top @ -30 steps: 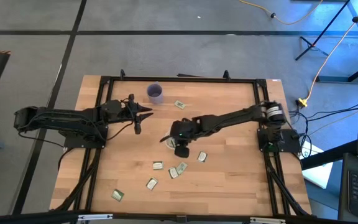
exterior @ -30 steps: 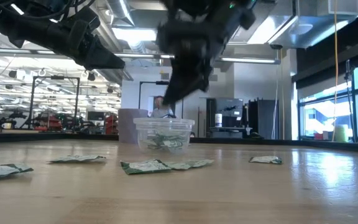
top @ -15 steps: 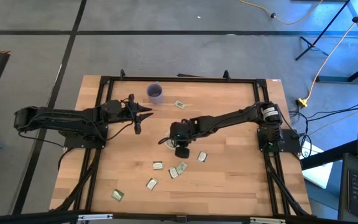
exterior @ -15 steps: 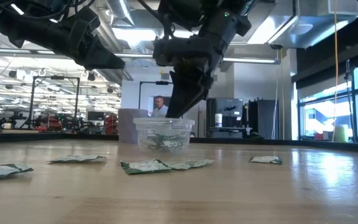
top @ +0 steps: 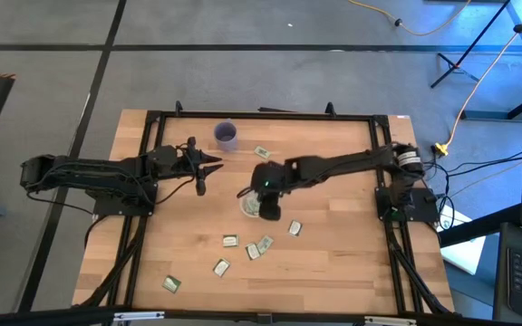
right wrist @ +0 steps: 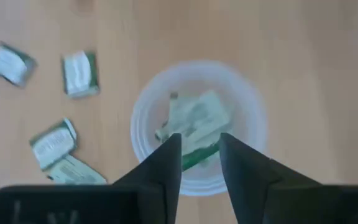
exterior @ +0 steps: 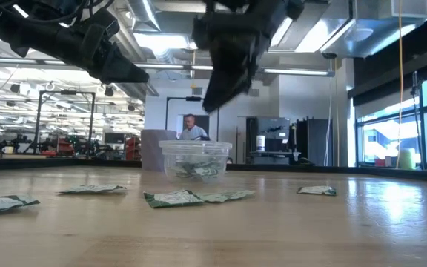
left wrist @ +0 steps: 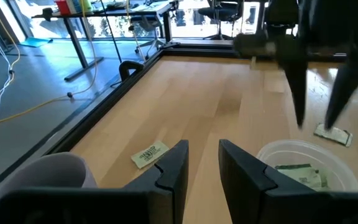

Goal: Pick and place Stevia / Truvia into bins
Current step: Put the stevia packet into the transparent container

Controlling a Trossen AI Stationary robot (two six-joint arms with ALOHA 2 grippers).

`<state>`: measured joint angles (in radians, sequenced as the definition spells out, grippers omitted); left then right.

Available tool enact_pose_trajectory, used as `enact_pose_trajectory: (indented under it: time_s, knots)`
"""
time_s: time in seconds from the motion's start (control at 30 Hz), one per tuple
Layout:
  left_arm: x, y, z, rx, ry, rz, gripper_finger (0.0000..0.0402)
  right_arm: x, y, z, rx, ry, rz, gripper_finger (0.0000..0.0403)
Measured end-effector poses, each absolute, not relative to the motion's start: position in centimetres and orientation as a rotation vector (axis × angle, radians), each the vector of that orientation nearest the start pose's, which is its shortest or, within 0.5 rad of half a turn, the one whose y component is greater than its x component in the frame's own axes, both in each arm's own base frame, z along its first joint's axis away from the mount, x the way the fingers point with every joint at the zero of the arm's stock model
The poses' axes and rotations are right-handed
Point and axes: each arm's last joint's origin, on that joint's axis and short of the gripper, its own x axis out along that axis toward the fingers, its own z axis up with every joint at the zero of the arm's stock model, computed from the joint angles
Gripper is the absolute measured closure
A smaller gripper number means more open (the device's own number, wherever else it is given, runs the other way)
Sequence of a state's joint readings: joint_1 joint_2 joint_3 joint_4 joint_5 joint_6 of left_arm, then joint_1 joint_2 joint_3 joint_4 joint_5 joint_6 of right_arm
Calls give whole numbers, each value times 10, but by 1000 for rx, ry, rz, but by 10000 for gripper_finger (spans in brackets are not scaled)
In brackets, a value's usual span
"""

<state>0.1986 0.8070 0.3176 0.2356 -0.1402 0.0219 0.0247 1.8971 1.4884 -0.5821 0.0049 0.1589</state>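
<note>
Right gripper above the clear cup, sachets inside it and scattered over the table.

I have the right gripper (right wrist: 199, 158) hanging over the clear cup (right wrist: 253, 112) near the table's middle, fingers parted with a narrow gap and nothing between them; a few green-and-white sachets (right wrist: 194, 121) lie in the cup. My left gripper (top: 203, 170) waits over the table's left side, near the purple cup (top: 227, 136), fingers slightly apart and empty. One loose sachet (top: 262, 152) lies beside the purple cup, and a cluster of sachets (top: 259, 246) is spread on the wood between the clear cup and the table's front edge, well apart from a lone sachet (top: 171, 284) near the front-left corner.
</note>
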Motion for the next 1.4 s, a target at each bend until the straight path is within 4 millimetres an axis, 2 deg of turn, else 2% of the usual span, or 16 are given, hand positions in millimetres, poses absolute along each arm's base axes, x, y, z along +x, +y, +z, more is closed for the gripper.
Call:
enact_pose_trajectory:
  time_s: [0.1, 0.17, 0.33, 0.57, 0.8, 0.9, 1.13, 1.23, 1.4]
  knots:
    - [171, 38, 208, 14, 259, 333, 318, 398, -11, 252, 97, 939, -76, 289]
    - [171, 38, 208, 14, 260, 332, 318, 394, -27, 258, 49, 923, -95, 289]
    - [171, 38, 208, 14, 259, 333, 318, 394, -61, 256, -63, 908, -100, 289]
    - [171, 38, 208, 14, 259, 331, 318, 394, -110, 233, 33, 947, -222, 289]
    - [171, 38, 208, 15, 260, 331, 318, 389, -155, 198, 114, 1039, -309, 293]
    - [171, 38, 208, 24, 261, 331, 318, 390, -164, 178, 141, 1084, -288, 298]
    - [171, 38, 208, 24, 261, 330, 318, 398, -166, 142, 127, 1137, -251, 300]
    - [171, 38, 208, 24, 261, 330, 318, 401, -168, 133, 126, 1133, -253, 300]
    - [171, 38, 208, 25, 262, 332, 318, 403, -169, 128, 142, 1123, -266, 301]
